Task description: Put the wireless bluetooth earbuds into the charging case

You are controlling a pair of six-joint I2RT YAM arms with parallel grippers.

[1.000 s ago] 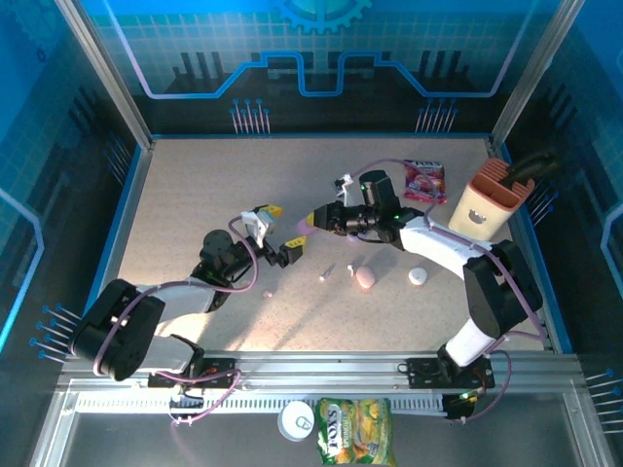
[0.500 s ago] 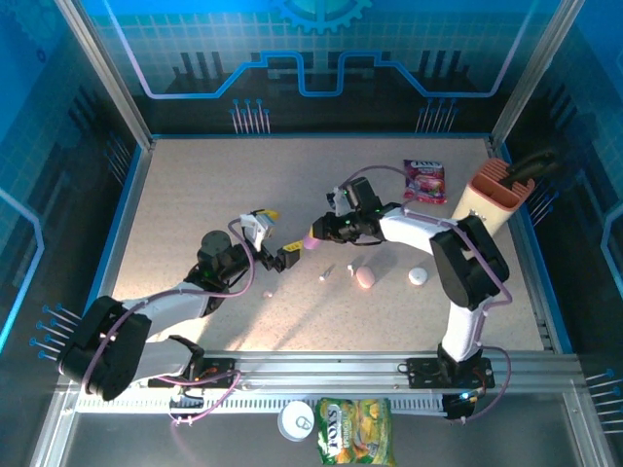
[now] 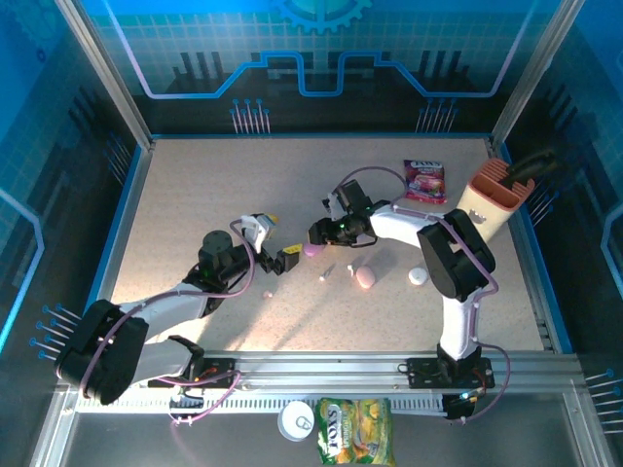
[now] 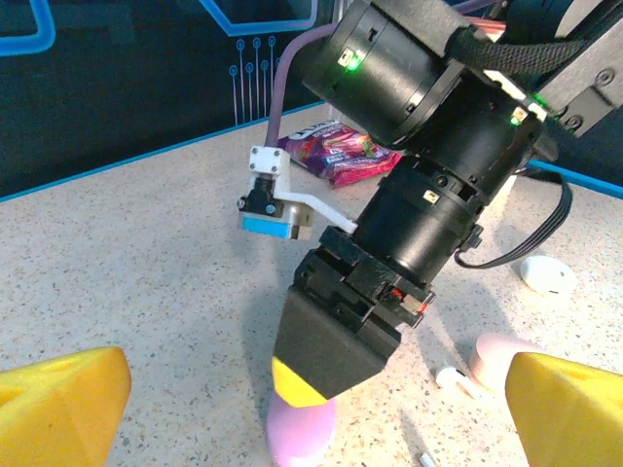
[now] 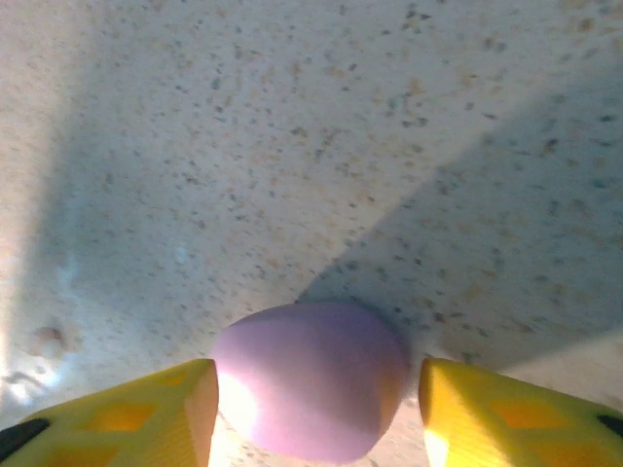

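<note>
Mid-bench [image 3: 195, 195], right claw [image 5: 316, 389] has dropped from hover; jaws parting, about half open, grip on lilac case [image 3: 313, 250] loosening, case down on bench. Left claw [image 3: 280, 237] wide open, empty, just beside. White earbud [image 3: 327, 272] and pink earbud [image 3: 268, 293] lie loose nearby, none inserted yet.

Green-yellow bag [image 3: 354, 431]: "FOX'S" is printed in pale letters on a dark panel and is read sideways
Pink packet [image 3: 424, 181]: lettering is seen near its top edge but is too small to be read
</note>
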